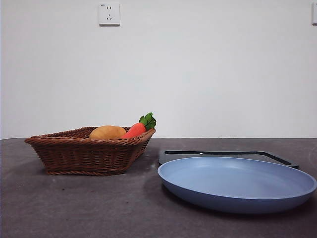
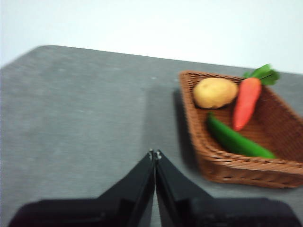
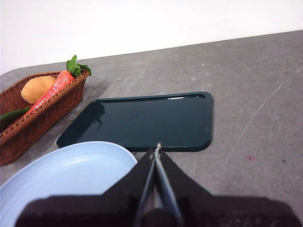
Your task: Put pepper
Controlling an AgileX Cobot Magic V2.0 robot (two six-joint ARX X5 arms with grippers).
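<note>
Zero progress: judging by where things lie, nothing is done; the pepper (image 2: 236,140) lies untouched in the basket (image 2: 227,165), so the pick, the carry and the put-down are all left.
Left gripper (image 2: 154,154): lower centre of the left wrist view, jaws pressed together on nothing, above bare table (image 2: 71,118), the basket near it at right.
Right gripper (image 3: 156,150): lower centre of the right wrist view, jaws together and empty, above the near edge of the black tray (image 3: 147,120), beside the blue plate (image 3: 61,175).
Blue plate: nearest in the front view, lower right (image 1: 237,183); nothing in it.
Black tray: just behind the plate in the front view (image 1: 223,153); nothing on it.
Basket: farther back, centre left of the front view (image 1: 84,153); holds three things.
Basket contents: the pepper along the basket floor; an orange carrot (image 2: 246,101) with green leaves slanting over the far rim; a tan potato-like lump (image 2: 215,92) beside it.
Pepper's visibility: hidden by the wicker wall in the front view; only a green tip (image 3: 12,114) shows at the left edge of the right wrist view.
Destination: the task names none; plate or tray both look likely.
</note>
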